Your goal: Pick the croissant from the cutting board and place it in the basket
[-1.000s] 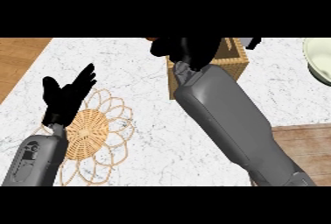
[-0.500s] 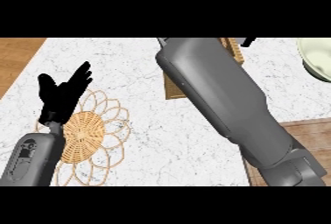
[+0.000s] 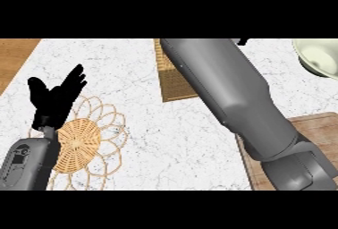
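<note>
My left hand (image 3: 56,100) stays open with fingers up at the left, just above a flat woven wicker placemat (image 3: 82,141) with a looped rim. The right forearm (image 3: 231,98) runs from the lower right up to the view's top edge and covers much of the counter. The right hand is out of view past the top edge, and what it holds is hidden. A brown wooden cutting board (image 3: 317,134) lies at the lower right, partly under the arm. No croissant is visible.
The woven basket stands at the top centre, half hidden by the right forearm. A cream bowl (image 3: 322,58) sits at the top right corner. Brown wood (image 3: 16,53) borders the white marble counter (image 3: 165,134) at the upper left.
The right forearm has swung up and across the middle, and its hand has passed out over the top edge. The left hand has hardly moved.
</note>
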Controlling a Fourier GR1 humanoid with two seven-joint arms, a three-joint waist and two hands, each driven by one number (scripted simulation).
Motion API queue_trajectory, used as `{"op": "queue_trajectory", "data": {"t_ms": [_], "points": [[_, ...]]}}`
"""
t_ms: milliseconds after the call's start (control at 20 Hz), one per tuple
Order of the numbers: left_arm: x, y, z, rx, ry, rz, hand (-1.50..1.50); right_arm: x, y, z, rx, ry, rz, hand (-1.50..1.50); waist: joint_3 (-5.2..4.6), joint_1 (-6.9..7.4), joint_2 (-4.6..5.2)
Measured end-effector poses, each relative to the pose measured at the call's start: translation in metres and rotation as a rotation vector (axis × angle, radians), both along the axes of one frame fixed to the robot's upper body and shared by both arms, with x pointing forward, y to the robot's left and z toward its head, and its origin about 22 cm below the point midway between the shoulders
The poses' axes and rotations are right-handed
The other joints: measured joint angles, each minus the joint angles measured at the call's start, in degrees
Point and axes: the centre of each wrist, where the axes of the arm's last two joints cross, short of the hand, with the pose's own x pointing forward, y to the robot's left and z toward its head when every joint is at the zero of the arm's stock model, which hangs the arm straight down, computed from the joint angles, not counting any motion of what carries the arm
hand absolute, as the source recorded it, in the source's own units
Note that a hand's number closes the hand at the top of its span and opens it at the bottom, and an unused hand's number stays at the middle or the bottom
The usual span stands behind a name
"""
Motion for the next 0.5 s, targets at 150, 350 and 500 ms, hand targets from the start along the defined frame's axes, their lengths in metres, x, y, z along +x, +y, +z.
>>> {"op": "queue_trajectory", "data": {"t_ms": [150, 350, 500], "points": [[-0.003, 0.002, -0.003, 0.001, 0.004, 0.007, 0.00, 0.007, -0.005, -0.013, -0.010, 0.021, -0.013, 1.50, 0.06, -0.67, -0.08], [-0.007, 0.002, -0.006, -0.002, 0.005, 0.020, 0.00, 0.015, -0.013, -0.029, 0.001, 0.032, -0.019, 1.50, 0.12, -1.21, -0.12], [-0.009, 0.007, -0.005, 0.000, 0.005, 0.030, 0.00, 0.019, -0.021, -0.045, 0.020, 0.033, -0.018, 1.50, 0.16, -1.85, -0.23]]}}
